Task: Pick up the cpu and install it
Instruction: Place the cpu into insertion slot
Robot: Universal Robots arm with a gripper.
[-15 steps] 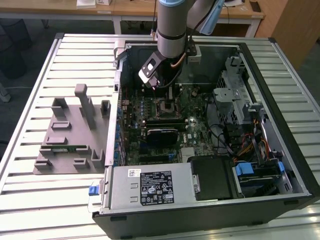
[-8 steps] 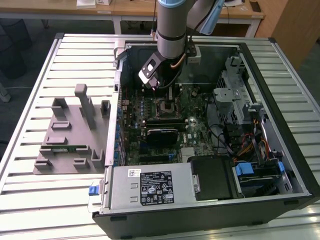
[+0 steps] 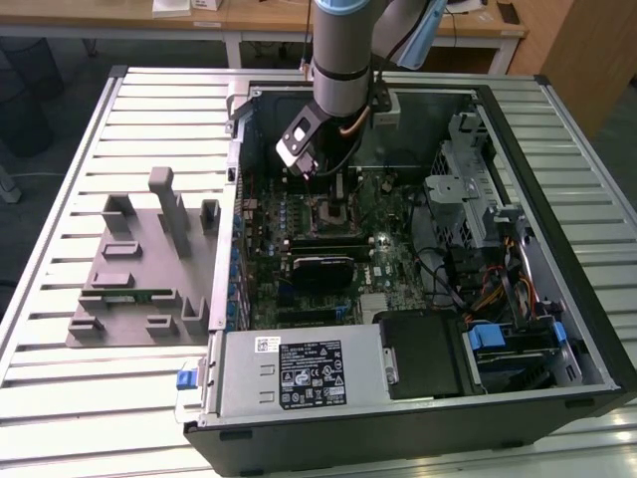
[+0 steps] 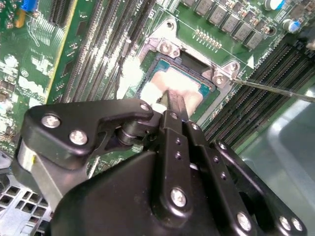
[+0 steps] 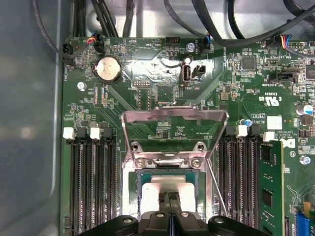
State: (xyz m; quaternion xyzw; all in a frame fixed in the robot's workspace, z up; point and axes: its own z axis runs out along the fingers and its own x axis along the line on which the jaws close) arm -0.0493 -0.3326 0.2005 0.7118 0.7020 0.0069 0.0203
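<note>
Over the motherboard inside the computer case, I see my gripper with its fingers pressed together, tips at the top of the cpu. The cpu lies flat in its socket beside the raised metal frame.

**Desk**: pale ribbed metal slats with a satin finish. **Fixture**: matt grey plastic. **Computer case**: matt black shell, dull grey sheet metal inside. **Motherboard**: green lacquered board, lightly glossy. **Retention frame**: bare bright metal, smooth and reflective. **The cpu**: pale silver metal top, smooth, catching glare in both wrist views. **Hand**: matt black links with shiny, metallic screw heads.
</note>
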